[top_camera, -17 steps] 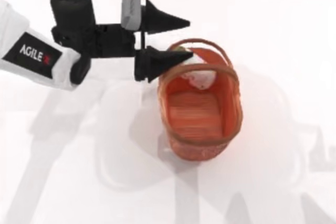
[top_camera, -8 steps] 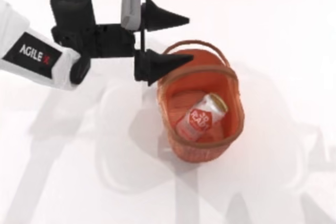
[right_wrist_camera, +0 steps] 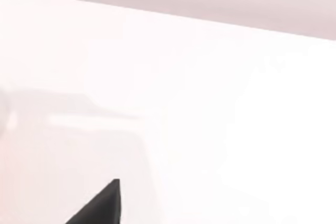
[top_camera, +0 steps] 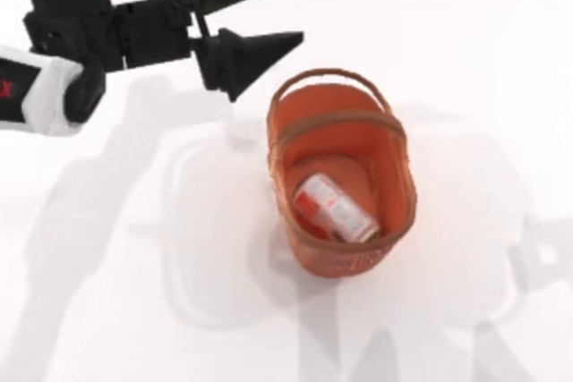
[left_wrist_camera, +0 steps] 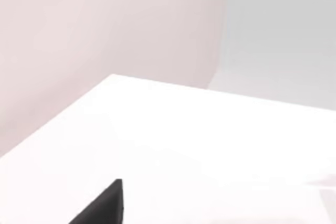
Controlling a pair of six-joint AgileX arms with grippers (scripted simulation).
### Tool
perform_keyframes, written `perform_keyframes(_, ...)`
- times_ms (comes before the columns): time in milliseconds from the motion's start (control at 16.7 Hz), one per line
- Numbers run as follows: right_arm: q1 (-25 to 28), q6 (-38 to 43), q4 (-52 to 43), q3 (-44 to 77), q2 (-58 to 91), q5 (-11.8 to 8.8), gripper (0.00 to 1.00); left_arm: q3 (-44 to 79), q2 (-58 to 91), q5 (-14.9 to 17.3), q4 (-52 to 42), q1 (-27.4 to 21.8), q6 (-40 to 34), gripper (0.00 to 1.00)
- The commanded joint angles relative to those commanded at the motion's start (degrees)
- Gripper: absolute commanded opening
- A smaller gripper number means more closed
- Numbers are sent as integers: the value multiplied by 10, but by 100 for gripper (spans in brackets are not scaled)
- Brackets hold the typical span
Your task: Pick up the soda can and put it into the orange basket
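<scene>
Left hand (top_camera: 269, 13) hangs over the counter's (top_camera: 466, 78) far left corner in the top view, its two black pointed fingers (top_camera: 255, 46) spread apart with nothing between them, aimed toward the right. Its nearer fingertip is up and to the left of the basket (top_camera: 398, 163), apart from the rim. The left arm runs off the top view's left edge, so most of its white casing is cut off; only a sliver of red lettering shows there, too little to read.

The basket stands near the middle of the counter, oval and orange with a brown rim and a brown handle arching across it. The can (top_camera: 335, 208) lies on its side on the basket floor, toward the near end, white with red markings; the writing on it is too small to make out.

Neither the right arm nor its hand shows in the top view. Each wrist view shows only a black finger tip at its lower edge against the plain pale counter, with a pale wall behind it.
</scene>
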Motion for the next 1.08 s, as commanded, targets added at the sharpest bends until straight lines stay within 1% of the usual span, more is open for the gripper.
perform_keyframes(240, 46, -72, -139, 173, 190, 0, 100, -70, -157, -91, -69, 30, -25, 100)
perform_keyframes(420, 88, -136, -259, 332, 354, -1, 100, -141, -303, -170, -133, 54, -39, 100)
perform_keyframes(900, 210, -323, -580, 803, 800, -2, 100, -383, -746, -403, -327, 113, -42, 100)
perform_keyframes(1080, 252, -387, -679, 969, 942, -1, 100, -472, -900, -482, -391, 129, -30, 100)
